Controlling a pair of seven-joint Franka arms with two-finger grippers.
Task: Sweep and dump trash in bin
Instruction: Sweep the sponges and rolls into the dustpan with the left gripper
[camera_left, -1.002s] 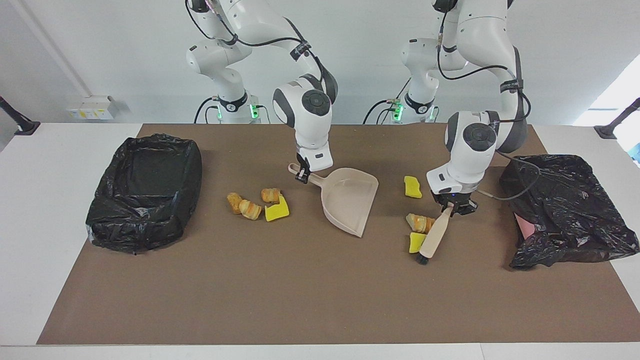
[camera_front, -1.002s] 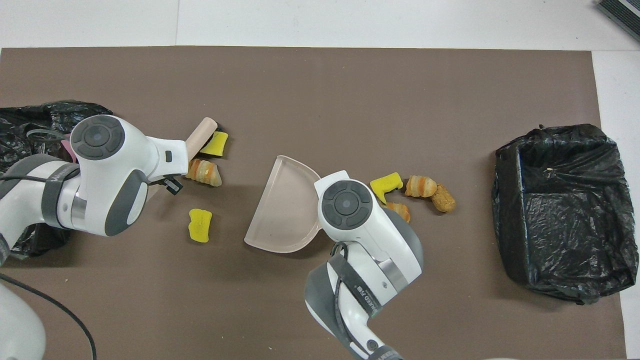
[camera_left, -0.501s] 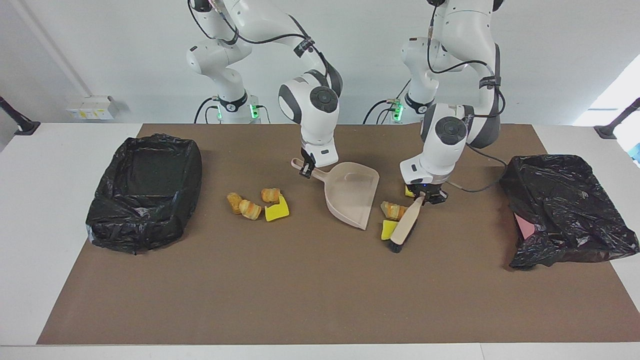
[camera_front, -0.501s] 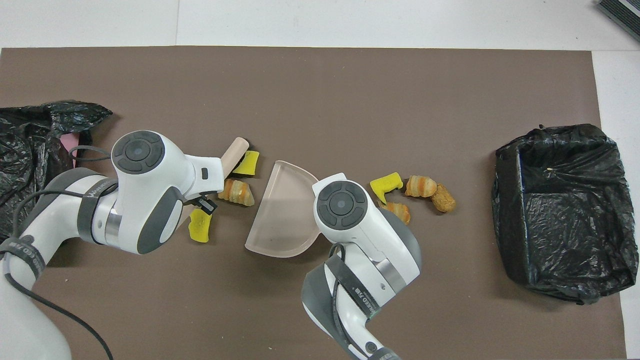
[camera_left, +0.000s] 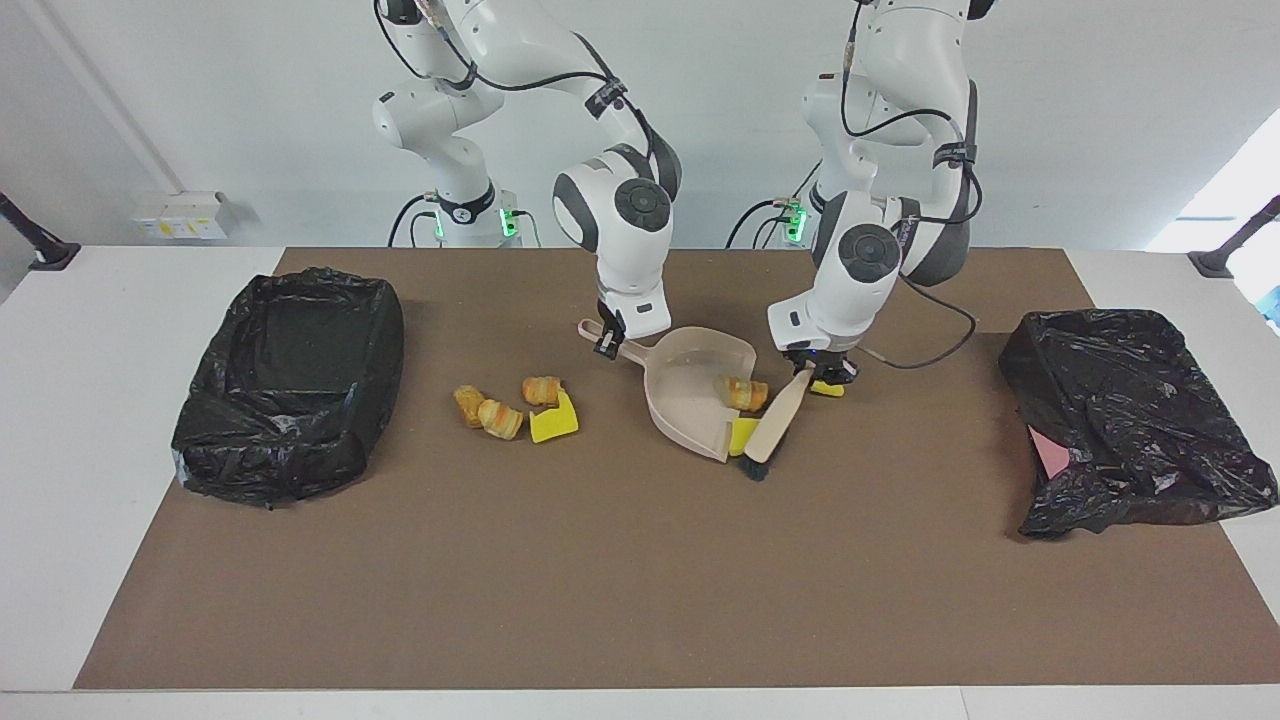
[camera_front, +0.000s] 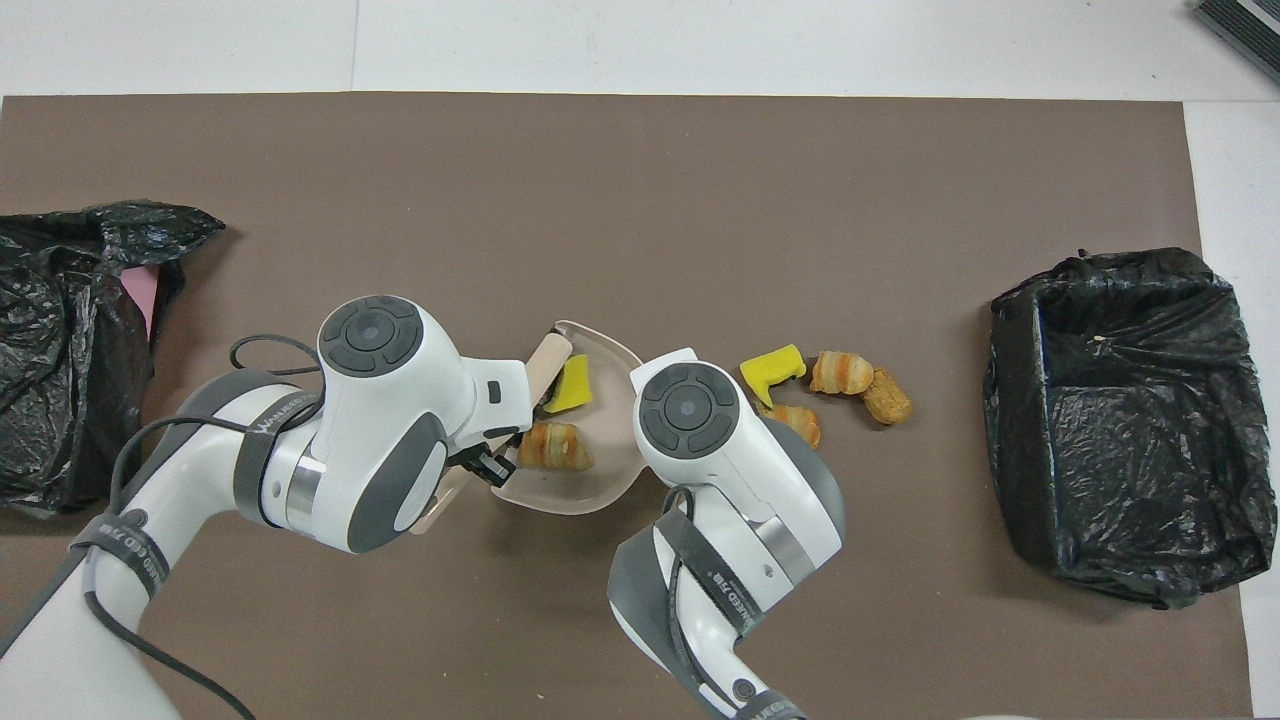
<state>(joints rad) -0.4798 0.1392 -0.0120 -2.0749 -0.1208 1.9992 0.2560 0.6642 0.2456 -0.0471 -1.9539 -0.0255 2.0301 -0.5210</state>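
My right gripper (camera_left: 606, 344) is shut on the handle of the beige dustpan (camera_left: 684, 372), which rests on the mat. My left gripper (camera_left: 812, 370) is shut on a beige brush (camera_left: 773, 422) with black bristles, slanted against the pan's mouth. One bread-like chunk of trash (camera_left: 742, 392) lies in the pan (camera_front: 572, 491). A yellow wedge (camera_front: 570, 385) sits at the pan's lip beside the brush handle (camera_front: 547, 358). Another yellow wedge (camera_left: 828, 388) lies on the mat under my left gripper. Three bread chunks (camera_left: 500, 418) and a yellow wedge (camera_left: 553, 420) lie toward the right arm's end. The black-lined bin (camera_left: 290, 370) stands there too.
A crumpled black bag (camera_left: 1130, 420) with something pink under it lies at the left arm's end of the brown mat (camera_left: 640, 580). The left arm's cable (camera_left: 935, 345) trails over the mat near the brush.
The left arm swept the brush toward the dustpan, pushing a bread chunk into it and a yellow wedge to its lip. The third wedge stayed put. The dustpan shifted slightly toward the robots.
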